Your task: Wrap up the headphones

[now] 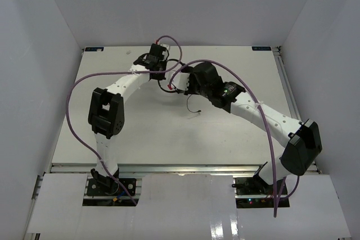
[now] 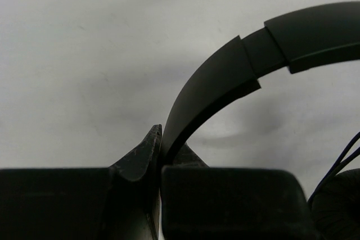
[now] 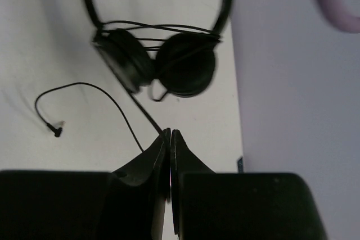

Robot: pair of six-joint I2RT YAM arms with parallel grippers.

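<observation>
Now left gripper (image 2: pixel 161 141) clamps the headphones (image 3: pixel 185 63) at the headband (image 2: pixel 225 77), right gripper (image 3: pixel 170 134) pinches the cord (image 3: pixel 79 84)

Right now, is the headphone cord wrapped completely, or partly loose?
Partly loose: several turns of the cord cross the earcups, but its tail with the plug lies free on the table.

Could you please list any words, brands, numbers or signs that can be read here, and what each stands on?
No text can be read.
The headphones show no brand or lettering in either wrist view.
Two small marks at the far edge of the table are too small to read.
</observation>
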